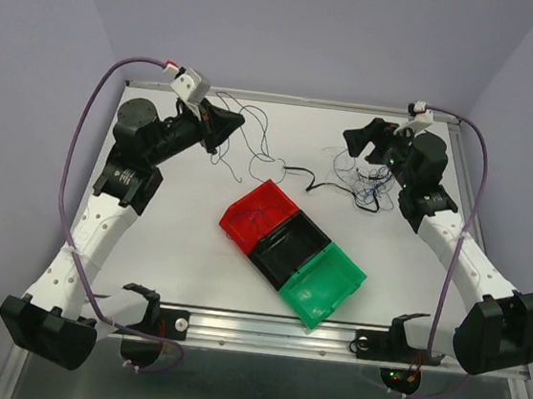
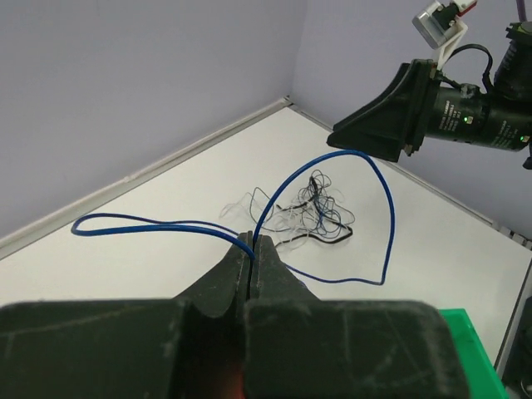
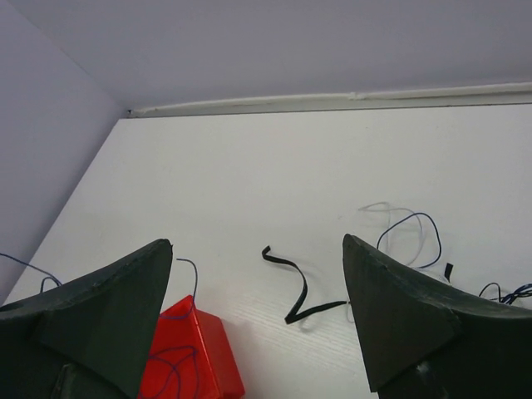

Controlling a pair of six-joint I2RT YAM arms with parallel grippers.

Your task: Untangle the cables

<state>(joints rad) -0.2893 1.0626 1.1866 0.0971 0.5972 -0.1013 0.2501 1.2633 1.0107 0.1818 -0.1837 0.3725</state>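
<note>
Right now the left claw (image 2: pixel 252 245) is shut tight on a thin blue cable (image 2: pixel 378 179). The cable is pinched between its two black fingers (image 2: pixel 278 270). One part runs off to the left over the worktop (image 2: pixel 166 187). The other part makes a tall arch to the right and comes down on the white top. Seen from above, this claw is near the far left corner of the worktop.

Past it lies a messy bunch of cables (image 2: pixel 320 208), with black, white and blue ones all mixed up. The bunch sits near the far right corner, just beside the right claw (image 1: pixel 362 141). That claw is wide open, and nothing is between its fingers (image 3: pixel 116 307). It hangs above the worktop.

A flat black strip (image 3: pixel 298 287) lies curled on the worktop between the two claws, running into the bunch.

A long tray (image 1: pixel 269 265) sits in the middle of the worktop, turned at a slant. It has a red box (image 1: pixel 257 216), a black box (image 1: pixel 292 244) and a green box (image 1: pixel 326 281) in a row. A thin dark wire (image 3: pixel 176 366) lies looped in the red box.
</note>
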